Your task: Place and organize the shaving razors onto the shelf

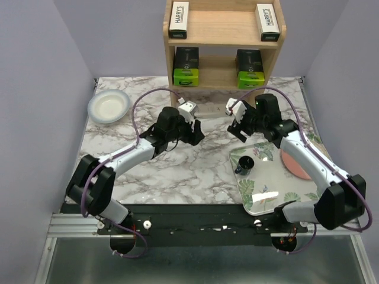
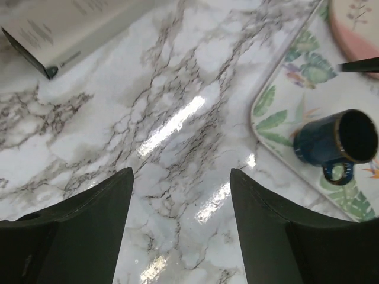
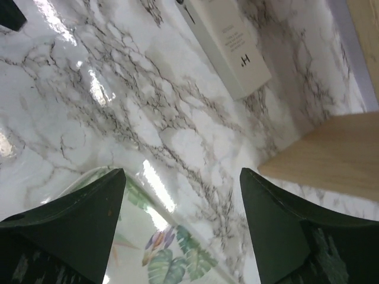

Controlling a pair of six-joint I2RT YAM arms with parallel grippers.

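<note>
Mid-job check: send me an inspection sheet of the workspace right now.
Surface: marble table, no spills seen.
Job's things: shelf holds two Harry's boxes above, two black-lime packs below; fifth box lies on the table in front.
Clutter: white bowl; leaf tray holding dark cup, pink plate.
Grippers: left gripper, right gripper open, empty.
Cables: purple cables loop along both arms.
Surroundings: lilac walls; nothing else seen.
</note>
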